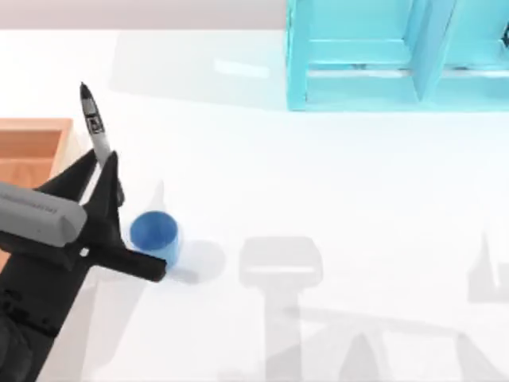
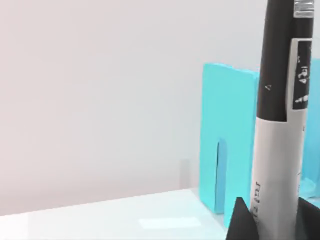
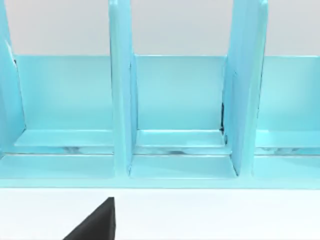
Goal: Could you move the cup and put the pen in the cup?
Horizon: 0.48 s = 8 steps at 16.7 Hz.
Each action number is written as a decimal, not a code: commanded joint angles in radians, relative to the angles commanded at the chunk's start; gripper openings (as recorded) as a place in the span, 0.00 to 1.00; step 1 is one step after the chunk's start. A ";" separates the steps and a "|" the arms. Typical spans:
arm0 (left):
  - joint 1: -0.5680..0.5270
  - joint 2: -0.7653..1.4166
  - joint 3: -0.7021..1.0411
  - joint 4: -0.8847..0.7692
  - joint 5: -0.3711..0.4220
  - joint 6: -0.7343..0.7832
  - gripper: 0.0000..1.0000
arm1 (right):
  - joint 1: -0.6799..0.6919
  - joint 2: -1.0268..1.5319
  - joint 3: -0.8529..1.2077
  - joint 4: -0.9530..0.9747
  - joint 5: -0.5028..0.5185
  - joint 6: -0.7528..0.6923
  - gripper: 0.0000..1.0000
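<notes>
My left gripper (image 1: 107, 173) is shut on the pen (image 1: 95, 126) at the left of the table. It grips the lower barrel, and the pen's black tip points up and away. In the left wrist view the pen (image 2: 277, 130) stands upright between the two black fingers (image 2: 240, 222), white-grey barrel below and black cap end above. The blue cup (image 1: 153, 232) stands upright on the table, just right of the left gripper and nearer the front edge, apart from the pen. My right gripper (image 3: 95, 226) hangs in front of the cyan rack.
A cyan divided rack (image 1: 398, 56) stands at the back right, and its compartments (image 3: 175, 100) face the right wrist. A wooden tray (image 1: 32, 147) sits at the left edge, beside the left arm. The white tabletop (image 1: 318, 183) stretches between them.
</notes>
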 joint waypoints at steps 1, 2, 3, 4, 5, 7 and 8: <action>0.001 -0.007 -0.009 0.011 0.000 0.003 0.00 | 0.000 0.000 0.000 0.000 0.000 0.000 1.00; 0.001 -0.007 -0.009 0.012 0.000 0.003 0.00 | 0.000 0.000 0.000 0.000 0.000 0.000 1.00; 0.001 -0.007 -0.009 0.012 0.000 0.003 0.00 | 0.000 0.000 0.000 0.000 0.000 0.000 1.00; 0.001 -0.007 -0.009 0.012 0.000 0.003 0.00 | 0.000 0.000 0.000 0.000 0.000 0.000 1.00; 0.001 -0.007 -0.009 0.012 0.000 0.003 0.00 | 0.000 0.000 0.000 0.000 0.000 0.000 1.00; -0.002 0.000 -0.006 0.012 0.000 0.003 0.00 | 0.000 0.000 0.000 0.000 0.000 0.000 1.00; -0.001 0.012 -0.003 0.024 0.004 0.003 0.00 | 0.000 0.000 0.000 0.000 0.000 0.000 1.00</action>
